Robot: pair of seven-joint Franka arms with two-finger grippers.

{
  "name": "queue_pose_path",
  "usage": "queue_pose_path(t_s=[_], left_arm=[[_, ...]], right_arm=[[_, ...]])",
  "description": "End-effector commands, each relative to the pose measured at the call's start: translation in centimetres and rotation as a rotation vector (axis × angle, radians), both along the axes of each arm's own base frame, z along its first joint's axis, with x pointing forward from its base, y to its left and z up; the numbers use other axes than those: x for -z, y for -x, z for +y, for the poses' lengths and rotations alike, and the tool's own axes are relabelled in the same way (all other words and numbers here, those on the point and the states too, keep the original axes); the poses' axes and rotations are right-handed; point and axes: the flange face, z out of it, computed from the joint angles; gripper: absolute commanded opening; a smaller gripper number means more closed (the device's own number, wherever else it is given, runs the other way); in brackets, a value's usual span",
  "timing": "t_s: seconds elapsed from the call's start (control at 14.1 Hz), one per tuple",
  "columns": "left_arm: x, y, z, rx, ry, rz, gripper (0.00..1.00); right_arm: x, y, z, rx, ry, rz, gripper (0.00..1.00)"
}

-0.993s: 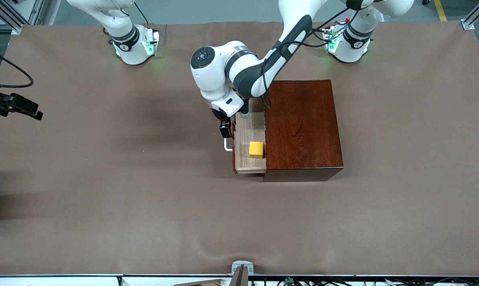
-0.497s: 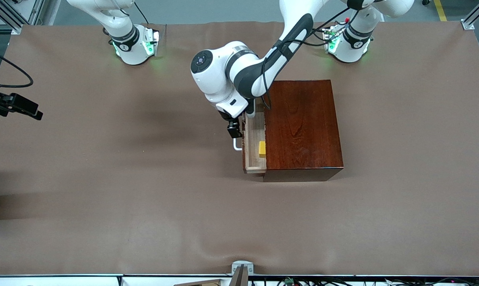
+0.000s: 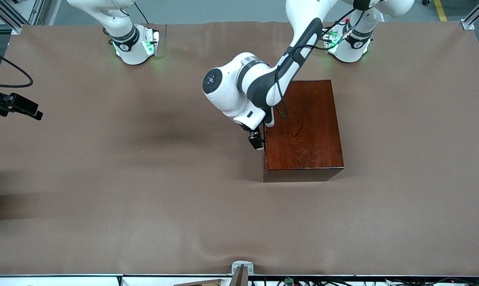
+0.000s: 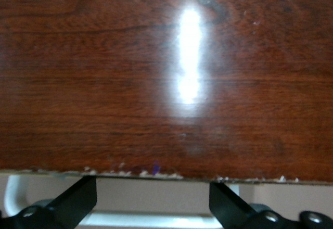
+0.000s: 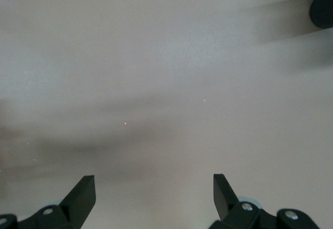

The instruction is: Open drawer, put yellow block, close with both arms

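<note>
The left tool [image 3: 256, 142] has pushed the drawer [image 4: 156, 83] fully shut.

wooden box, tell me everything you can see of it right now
The wooden box is glossy dark reddish-brown with visible grain, its top catching a bright glare in the left wrist view. It sits flat on the brown table, toward the left arm's end. No drawer tray sticks out, so it looks shut. The left gripper is at its front edge, open, fingers either side of the white handle.
</note>
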Motion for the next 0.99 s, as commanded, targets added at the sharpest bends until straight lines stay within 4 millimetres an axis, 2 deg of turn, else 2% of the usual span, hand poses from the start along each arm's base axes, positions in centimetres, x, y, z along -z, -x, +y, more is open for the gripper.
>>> queue_pose_path(t_s=[0.0,0.21,0.35,0.5,0.64,0.78,0.85,0.92], left_arm=[[-0.2,-2.0,3.0,-0.012,-0.090,-0.026,1.00],[-0.5,-2.0,2.7,-0.008,-0.077,-0.031,1.00],[-1.0,-0.9,1.3,0.018,-0.056,-0.033,1.00],[-3.5,-0.3,-0.2,0.039,-0.017,-0.065,1.00],[-6.5,-0.6,-0.6,0.050,0.044,-0.111,1.00],[-10.1,-1.0,-0.1,0.086,0.087,-0.132,1.00],[-12.3,-1.4,0.6,0.097,0.105,-0.145,1.00],[-13.5,-2.3,1.8,0.095,0.116,-0.145,1.00]], right_arm=[[-0.7,0.5,-0.1,-0.003,0.013,-0.006,1.00],[-0.7,0.5,-0.1,-0.003,0.013,-0.007,1.00],[-0.7,0.5,-0.1,-0.003,0.013,-0.007,1.00],[-0.7,0.5,0.0,-0.004,0.013,-0.007,1.00],[-0.7,0.4,0.0,-0.004,0.013,-0.009,1.00],[-0.7,0.5,-0.1,-0.003,0.013,-0.007,1.00],[-0.7,0.4,0.0,-0.004,0.013,-0.009,1.00],[-0.7,0.4,0.0,-0.004,0.013,-0.009,1.00]])
